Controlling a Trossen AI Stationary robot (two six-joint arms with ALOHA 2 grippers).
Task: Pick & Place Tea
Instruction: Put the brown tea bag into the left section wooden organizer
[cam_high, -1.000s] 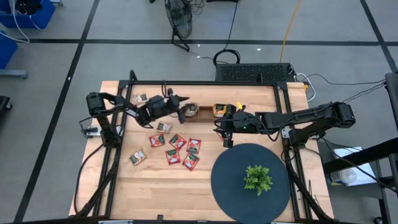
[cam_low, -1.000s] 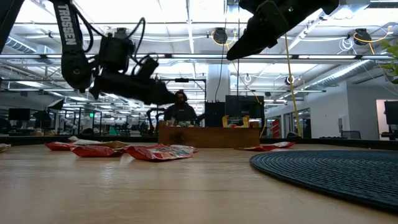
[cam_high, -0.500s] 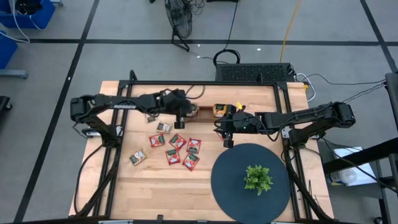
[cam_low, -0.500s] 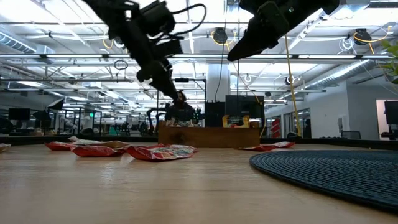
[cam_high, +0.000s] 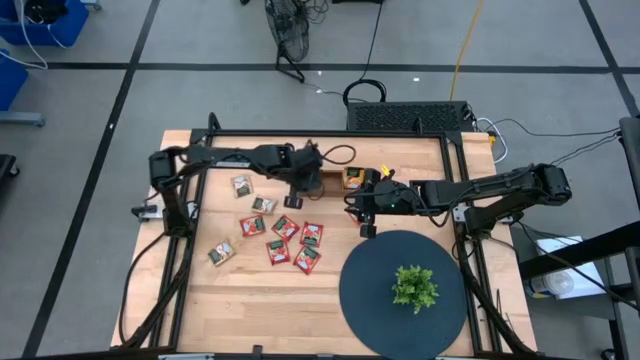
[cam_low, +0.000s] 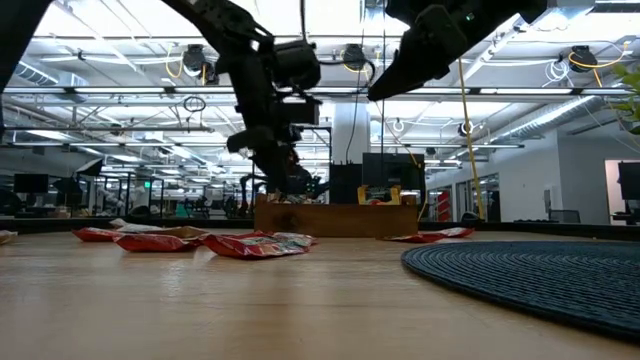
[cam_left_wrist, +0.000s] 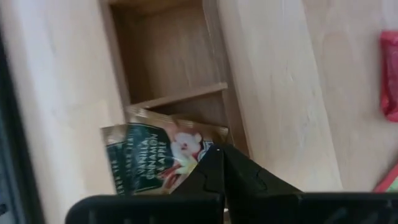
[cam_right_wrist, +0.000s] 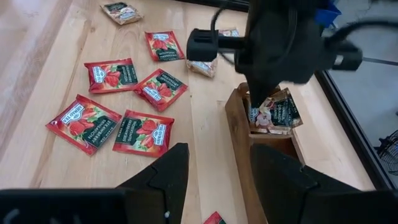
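Observation:
My left gripper (cam_high: 300, 187) points steeply down over the left end of the brown wooden tray (cam_high: 330, 181), fingers shut. A grey-green tea sachet (cam_left_wrist: 158, 152) leans tilted in that compartment, one edge on the tray's wall (cam_right_wrist: 239, 140). An orange sachet (cam_high: 352, 178) lies in the tray's right compartment. Several red sachets (cam_high: 285, 228) and a few paler ones (cam_high: 241, 185) lie flat on the table in front of the tray. My right gripper (cam_right_wrist: 217, 155) hovers open just right of the tray, holding nothing. My left gripper has its shut fingertips (cam_right_wrist: 260, 99) at the grey-green sachet's upper corner (cam_right_wrist: 266, 111), coming from above. Whether they touch it I cannot tell.
A dark round mat (cam_high: 370, 300) with a small green plant (cam_high: 414, 287) on it covers the table's near right. Bare wood lies along the near edge left of the mat. The low view shows a person far off behind the tray (cam_low: 335, 218).
My left gripper has shifted a little toward the table's near edge, over the tray, and come down. It has tipped from nearly level to pointing steeply down, and its fingers have shut. The grey-green sachet has stayed in the tray.

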